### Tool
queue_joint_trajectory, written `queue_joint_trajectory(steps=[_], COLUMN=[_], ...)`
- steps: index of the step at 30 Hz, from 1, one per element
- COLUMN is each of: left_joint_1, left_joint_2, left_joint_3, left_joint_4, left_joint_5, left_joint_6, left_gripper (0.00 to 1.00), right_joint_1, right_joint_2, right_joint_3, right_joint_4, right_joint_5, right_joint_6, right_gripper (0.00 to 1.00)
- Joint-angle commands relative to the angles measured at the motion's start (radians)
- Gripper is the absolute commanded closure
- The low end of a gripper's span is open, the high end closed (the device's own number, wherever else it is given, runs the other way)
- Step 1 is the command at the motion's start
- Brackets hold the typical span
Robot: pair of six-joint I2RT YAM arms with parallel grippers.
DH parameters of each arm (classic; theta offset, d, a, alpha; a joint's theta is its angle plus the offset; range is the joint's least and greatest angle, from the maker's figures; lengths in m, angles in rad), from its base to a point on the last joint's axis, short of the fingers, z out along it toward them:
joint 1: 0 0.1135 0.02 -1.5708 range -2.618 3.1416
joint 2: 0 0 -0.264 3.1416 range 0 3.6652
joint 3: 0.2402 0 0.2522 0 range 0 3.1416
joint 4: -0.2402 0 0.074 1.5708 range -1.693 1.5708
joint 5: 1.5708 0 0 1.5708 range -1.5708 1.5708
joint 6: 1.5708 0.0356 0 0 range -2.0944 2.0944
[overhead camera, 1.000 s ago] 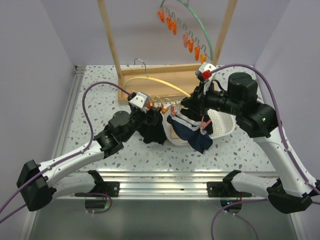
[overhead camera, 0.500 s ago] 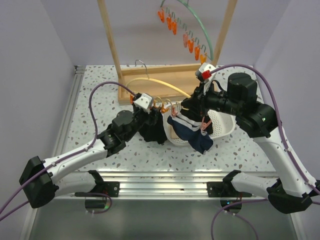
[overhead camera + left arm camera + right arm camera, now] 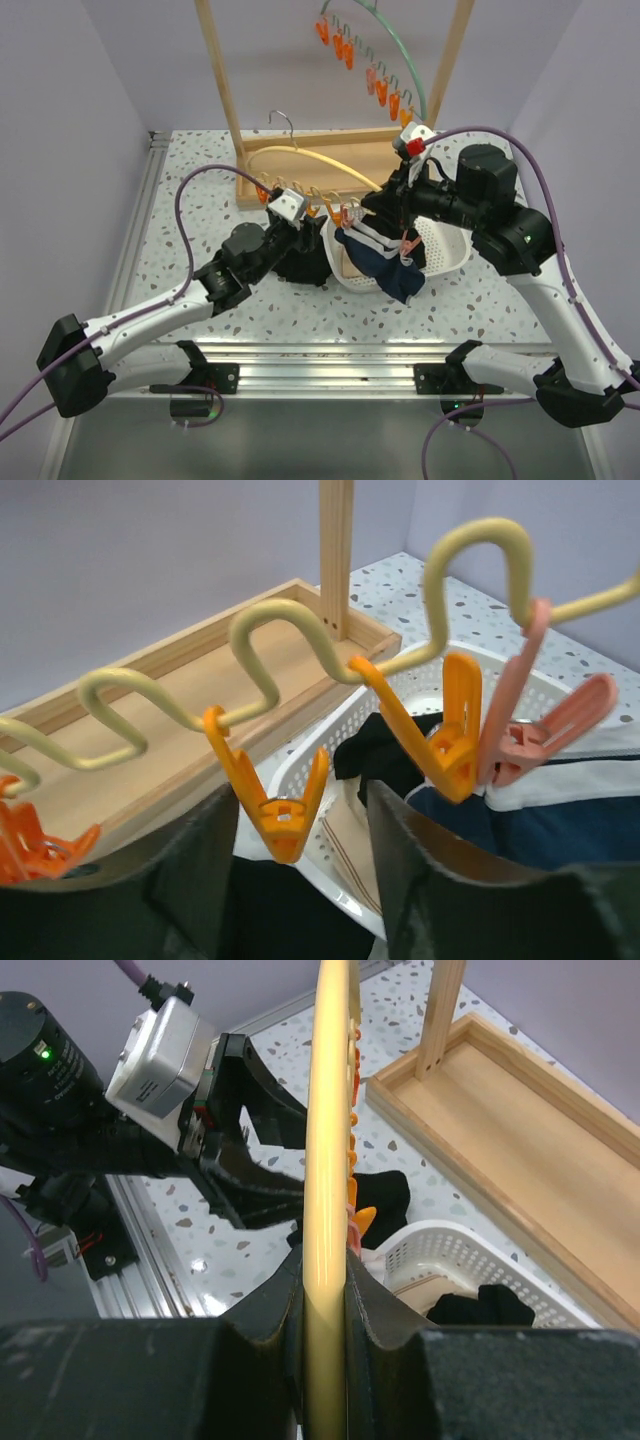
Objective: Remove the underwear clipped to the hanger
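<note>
The yellow wavy hanger (image 3: 300,155) is held level over the table by my right gripper (image 3: 385,207), which is shut on its bar (image 3: 326,1110). A pink clip (image 3: 530,742) on the hanger (image 3: 260,620) holds navy underwear with white trim (image 3: 560,820), which hangs over the basket's near edge (image 3: 385,268). My left gripper (image 3: 312,222) is open. Its fingers (image 3: 225,880) stand on either side of an empty orange clip (image 3: 280,815) without touching it. A black garment (image 3: 305,262) lies on the table below it. Black (image 3: 400,750) and beige (image 3: 350,850) pieces lie in the basket.
A white perforated basket (image 3: 445,255) stands right of centre. A wooden rack (image 3: 220,70) with a tray base stands at the back. A green hanger (image 3: 400,60) with several orange clips hangs from it. More orange clips (image 3: 445,740) line the yellow hanger.
My left gripper has hardly moved. The hanger has risen slightly. The right arm has hardly moved.
</note>
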Motion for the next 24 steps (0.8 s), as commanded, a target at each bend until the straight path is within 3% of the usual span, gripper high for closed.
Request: queue_joint_trajectory(steps=[1,4,11,19,24], left_joint_1=[-0.013,-0.013,-0.013,-0.011,-0.011], left_joint_2=[-0.053,-0.100,-0.229,-0.358,-0.442], left_joint_3=[-0.006,-0.026,-0.051,-0.074,-0.129], left_joint_4=[0.016,0.000,-0.117,-0.264,-0.303], left_joint_5=[0.065,0.076,0.044,-0.083,-0.139], left_joint_6=[-0.021,-0.033,-0.051,-0.076,-0.128], left_gripper=[0.39,0.25,0.18,0.00,0.00], right_joint_1=[-0.007,-0.009,-0.015,-0.027,-0.032], right_joint_2=[-0.025,-0.023,-0.023,-0.031,-0.026], right_joint_3=[0.022,0.022,0.030,0.037,0.046], right_joint_4=[0.174,0.173,0.170,0.162,0.161], right_joint_5=[-0.011,0.002,0.018,0.028,0.008], right_joint_6=[-0.002,-0.018,-0.041,-0.050,-0.051], right_gripper=[1.00,1.00,1.00,1.00,1.00])
